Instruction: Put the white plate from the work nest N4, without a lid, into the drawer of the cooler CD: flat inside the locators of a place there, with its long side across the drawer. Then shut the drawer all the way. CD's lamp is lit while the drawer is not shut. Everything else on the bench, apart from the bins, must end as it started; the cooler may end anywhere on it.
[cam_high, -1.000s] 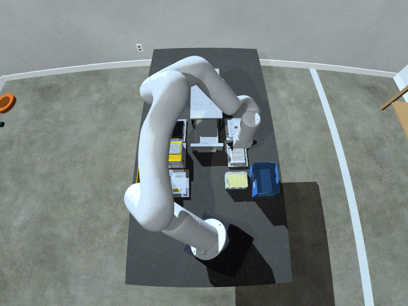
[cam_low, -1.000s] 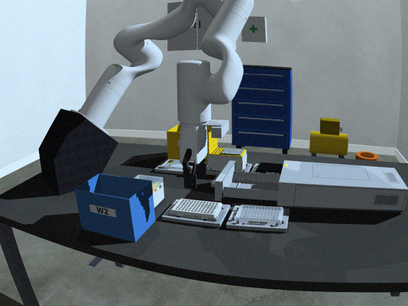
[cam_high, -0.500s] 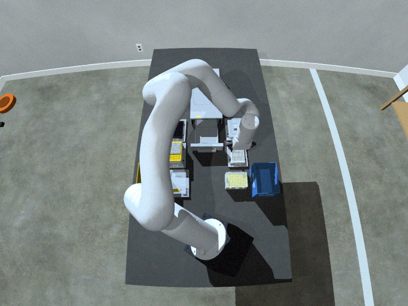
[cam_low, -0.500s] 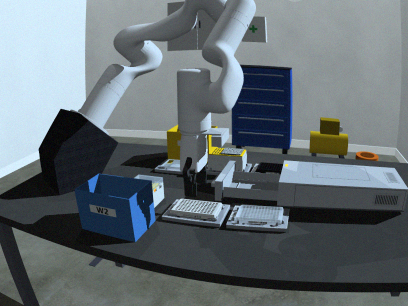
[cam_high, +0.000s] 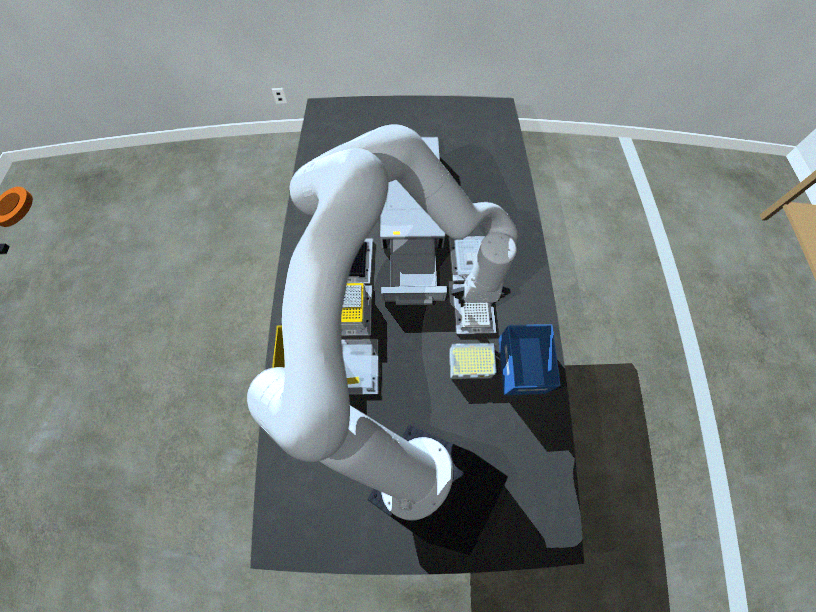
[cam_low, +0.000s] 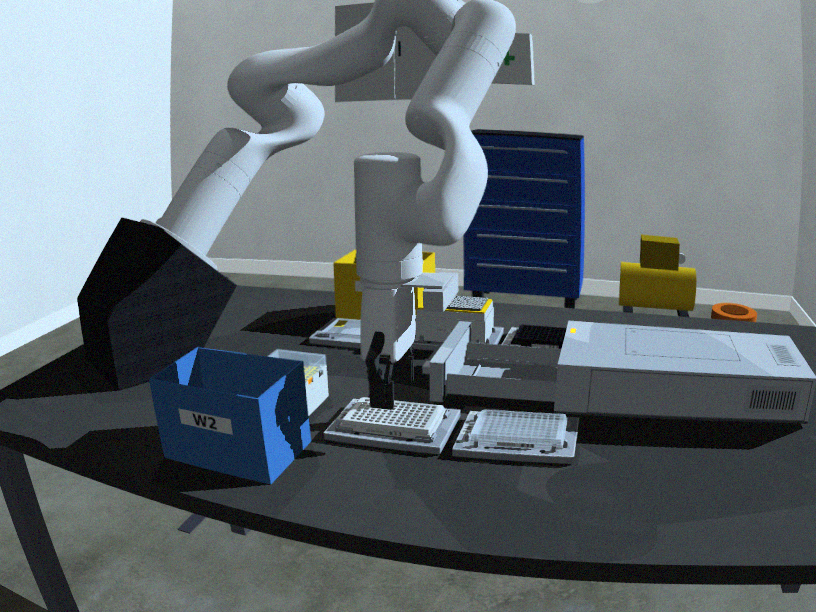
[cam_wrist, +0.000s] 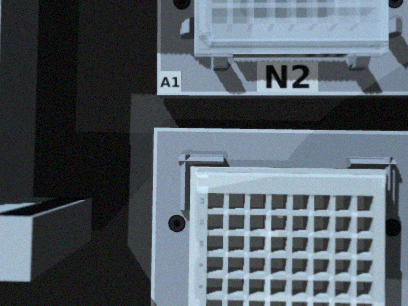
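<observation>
Straddling the white plate (cam_high: 475, 314) (cam_low: 395, 415) (cam_wrist: 290, 235), the pincer (cam_high: 484, 296) (cam_low: 383, 403) is spread fully, gripping nothing; the plate sits in its nest toward the counter's (cam_high: 421, 540) (cam_low: 593, 513) right edge, probably awaiting a sideways grip.

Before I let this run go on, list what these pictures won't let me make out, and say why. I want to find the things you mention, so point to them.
- Label on the nest (cam_high: 465, 330) (cam_low: 336, 432) (cam_wrist: 167, 285) under the white plate (cam_high: 475, 313) (cam_low: 395, 415) (cam_wrist: 290, 181): below the wrist view's bottom edge; too small in the top view.
- Drawer (cam_high: 413, 290) (cam_low: 454, 349) (cam_wrist: 15, 245) floor: exterior view, behind its side wall.
- Most of the yellow bin (cam_high: 278, 345) (cam_low: 346, 289): top view, under the arm.
- Far fingertip of the tool (cam_high: 482, 293) (cam_low: 384, 395): exterior view, behind the near one.
</observation>
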